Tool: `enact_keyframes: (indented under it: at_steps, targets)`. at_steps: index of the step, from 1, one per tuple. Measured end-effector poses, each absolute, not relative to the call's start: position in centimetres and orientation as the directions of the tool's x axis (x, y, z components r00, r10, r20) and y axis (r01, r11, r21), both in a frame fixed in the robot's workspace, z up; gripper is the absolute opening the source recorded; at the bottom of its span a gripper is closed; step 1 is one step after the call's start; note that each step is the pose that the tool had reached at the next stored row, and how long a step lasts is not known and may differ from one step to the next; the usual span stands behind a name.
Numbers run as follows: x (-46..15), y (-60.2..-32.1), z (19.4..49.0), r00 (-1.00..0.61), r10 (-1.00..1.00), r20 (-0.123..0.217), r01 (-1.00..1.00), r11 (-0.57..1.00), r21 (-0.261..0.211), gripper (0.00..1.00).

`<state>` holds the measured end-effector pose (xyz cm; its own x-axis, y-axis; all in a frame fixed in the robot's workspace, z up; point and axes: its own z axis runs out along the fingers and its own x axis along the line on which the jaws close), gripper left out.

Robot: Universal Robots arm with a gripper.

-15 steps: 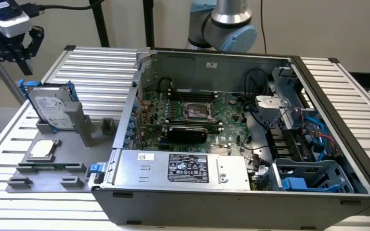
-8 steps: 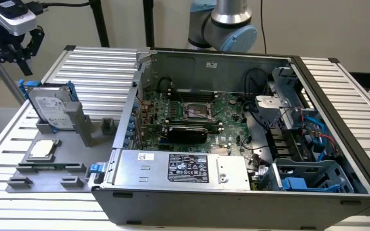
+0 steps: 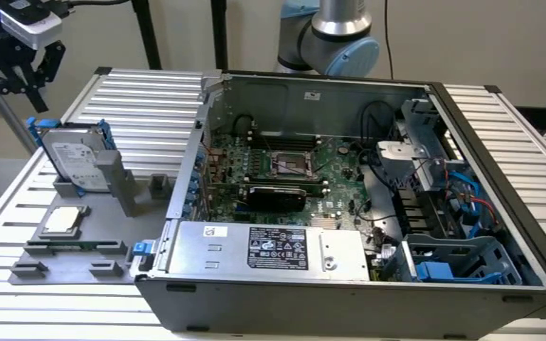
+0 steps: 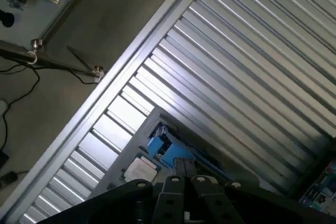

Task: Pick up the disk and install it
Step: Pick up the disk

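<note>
The black claw (image 3: 19, 79) hangs in the air at the far corner of the exterior view's left, above the ribbed metal desk (image 3: 145, 99). It is closed. It carries nothing and is clear of everything below it.

Nearest to it, lower down and apart from it, is the disk (image 3: 72, 162). This is a silver-grey drive with a white label in a bright blue frame. It stands on edge in a slot of a grey holder tray (image 3: 111, 213) that lies on the desk. In the wrist view, a bit of the disk's blue frame shows just beyond the claw (image 4: 185, 167), with the desk's slats behind it.

In front of the disk on the same tray lies a small square silver chip (image 3: 65, 220).

To the exterior view's right of the tray stands an open computer case (image 3: 349, 312), its side removed. Inside are a green motherboard (image 3: 335, 181), a grey power-supply box (image 3: 273, 249) with a black label along the near edge, and a blue drive cage (image 3: 463, 263) in the near right corner.

Behind the case rises the base of the robot arm (image 3: 335, 35).
</note>
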<state>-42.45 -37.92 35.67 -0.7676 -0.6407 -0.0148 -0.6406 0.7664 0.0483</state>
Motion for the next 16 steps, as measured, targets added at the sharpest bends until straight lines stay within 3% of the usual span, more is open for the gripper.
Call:
enact_keyframes:
  at_steps: [16]
  targets:
    - [-42.45, -37.92, 35.44, -0.552, -0.834, -0.015, -0.833, 0.551, 0.048, 0.00]
